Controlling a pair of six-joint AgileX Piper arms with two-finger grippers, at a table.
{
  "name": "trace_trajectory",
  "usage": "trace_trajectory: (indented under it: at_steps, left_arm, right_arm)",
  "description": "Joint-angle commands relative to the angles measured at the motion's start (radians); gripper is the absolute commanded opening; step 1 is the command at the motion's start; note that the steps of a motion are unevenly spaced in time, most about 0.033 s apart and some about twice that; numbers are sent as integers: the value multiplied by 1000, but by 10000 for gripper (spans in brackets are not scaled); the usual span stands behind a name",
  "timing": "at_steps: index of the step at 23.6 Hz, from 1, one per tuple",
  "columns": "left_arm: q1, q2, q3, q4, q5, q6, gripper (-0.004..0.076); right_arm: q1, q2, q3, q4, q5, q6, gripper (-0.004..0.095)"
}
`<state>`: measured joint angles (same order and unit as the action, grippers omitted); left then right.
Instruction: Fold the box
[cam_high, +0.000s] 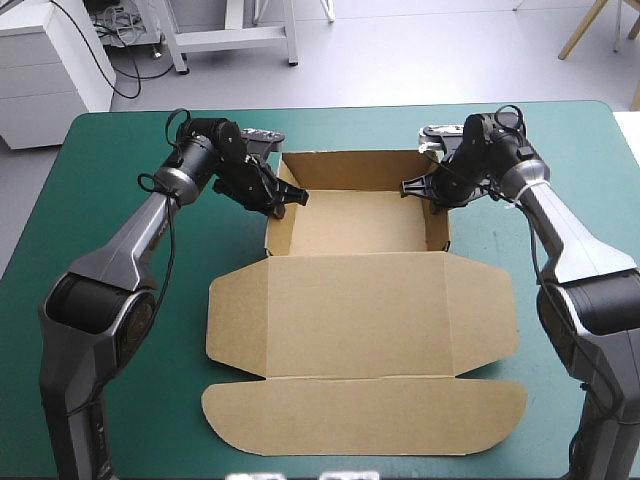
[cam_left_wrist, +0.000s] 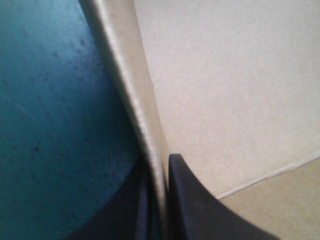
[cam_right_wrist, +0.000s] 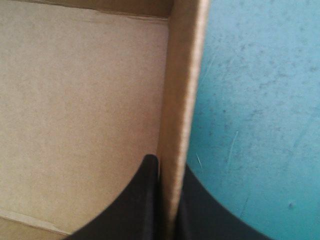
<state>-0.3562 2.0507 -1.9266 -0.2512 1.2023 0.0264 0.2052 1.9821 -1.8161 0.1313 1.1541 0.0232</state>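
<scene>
The left wall of the box (cam_high: 360, 315) is pinched by the left gripper (cam_high: 282, 200) and the right wall by the right gripper (cam_high: 432, 193), one black finger inside and one outside each. The matte brown board tray is seen at upper centre of the high view on the teal-green cover (cam_high: 100, 180), its round-cornered lid laid flat below.

Grey arms (cam_high: 125, 245), black wrists (cam_high: 212, 150) (finned fingers (cam_left_wrist: 200, 212))

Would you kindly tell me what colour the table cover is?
The cover is plain teal-green, clearest in the high view.
</scene>
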Motion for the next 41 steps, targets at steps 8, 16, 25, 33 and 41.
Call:
trace_trajectory:
  at_steps: [8,16,25,33,41]
  left_arm:
    - [-22,-49,-29,39,-127,-36,-10]
    - [-83,-49,-29,257,-168,-90,-10]
    - [-88,-49,-29,260,-150,-107,420]
    - [-88,-93,-29,267,-134,-78,466]
    - [-88,-234,-29,324,-74,-21,466]
  right_arm:
    - [18,-31,-30,92,-37,-33,3]
    - [18,-31,-30,96,-60,-56,191]
    - [18,-33,-30,116,-63,-47,466]
    - [18,-72,-32,112,-64,-47,471]
    - [18,-114,-32,72,-45,-47,471]
